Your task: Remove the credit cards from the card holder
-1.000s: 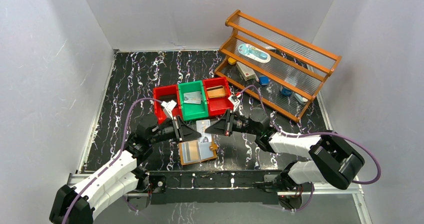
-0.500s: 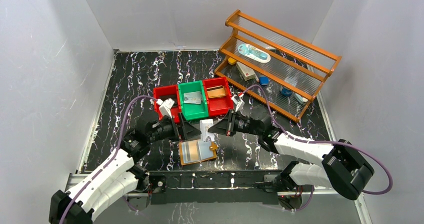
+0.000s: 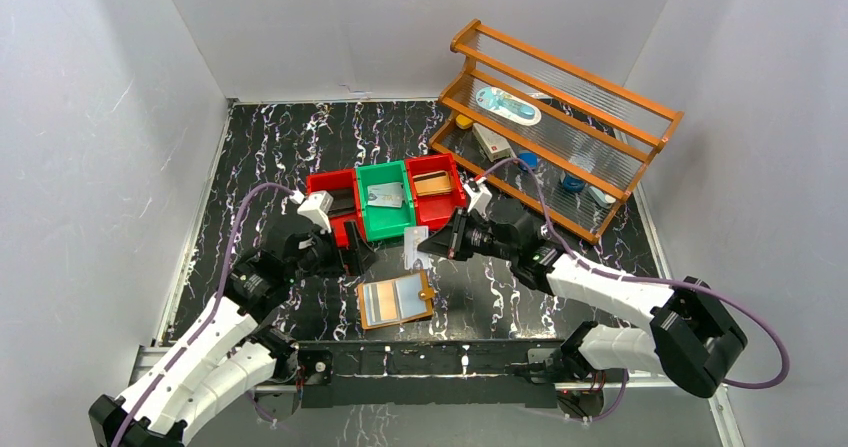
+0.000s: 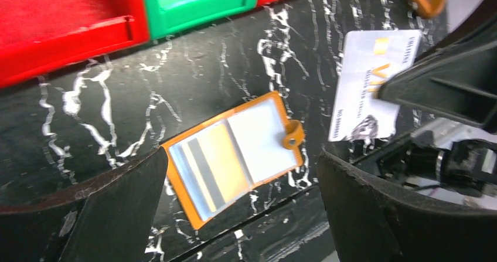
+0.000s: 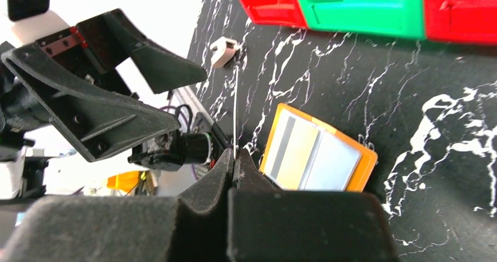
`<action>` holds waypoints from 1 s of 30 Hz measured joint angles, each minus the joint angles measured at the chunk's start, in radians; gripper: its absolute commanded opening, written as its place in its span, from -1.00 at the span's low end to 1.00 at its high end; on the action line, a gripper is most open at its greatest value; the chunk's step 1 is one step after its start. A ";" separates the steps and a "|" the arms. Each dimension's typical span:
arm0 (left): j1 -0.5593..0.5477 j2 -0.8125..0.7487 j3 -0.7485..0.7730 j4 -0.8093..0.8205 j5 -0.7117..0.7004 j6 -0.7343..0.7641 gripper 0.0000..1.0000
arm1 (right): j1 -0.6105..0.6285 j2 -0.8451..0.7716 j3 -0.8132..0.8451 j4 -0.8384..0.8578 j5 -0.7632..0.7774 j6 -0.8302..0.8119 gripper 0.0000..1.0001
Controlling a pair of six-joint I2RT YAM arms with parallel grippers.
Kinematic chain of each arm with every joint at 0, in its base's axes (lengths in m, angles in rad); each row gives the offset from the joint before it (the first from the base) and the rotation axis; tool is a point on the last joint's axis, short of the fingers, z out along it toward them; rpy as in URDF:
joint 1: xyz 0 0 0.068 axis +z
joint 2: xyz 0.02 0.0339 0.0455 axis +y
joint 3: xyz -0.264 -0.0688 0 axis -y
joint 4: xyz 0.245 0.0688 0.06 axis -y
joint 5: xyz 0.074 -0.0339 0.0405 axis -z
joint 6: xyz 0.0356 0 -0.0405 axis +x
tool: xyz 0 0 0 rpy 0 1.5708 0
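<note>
Where right hand (image 5: pixel 234 155) grips, card (image 4: pixel 366 63) hides.

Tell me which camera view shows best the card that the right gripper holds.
The left wrist view: the credit card faces that camera, its print visible. The top view shows it small. The right wrist view sees only its thin edge, rising from the right gripper.

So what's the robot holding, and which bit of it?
The right end effector pinches a pale credit card by one edge, clear of the table. The left end effector is open and holds nothing.
</note>
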 measured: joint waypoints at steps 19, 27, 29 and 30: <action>0.000 -0.026 0.052 -0.200 -0.362 0.012 0.97 | 0.000 0.281 0.400 -0.271 0.324 -0.276 -1.00; 0.000 -0.022 0.052 -0.202 -0.366 0.007 0.97 | 0.000 0.353 0.531 -0.293 0.333 -0.396 -1.00; 0.000 -0.011 0.052 -0.203 -0.367 0.007 0.97 | 0.000 0.364 0.548 -0.293 0.336 -0.429 -1.00; 0.001 -0.001 0.052 -0.202 -0.367 0.007 0.97 | 0.000 0.368 0.550 -0.293 0.337 -0.443 -1.00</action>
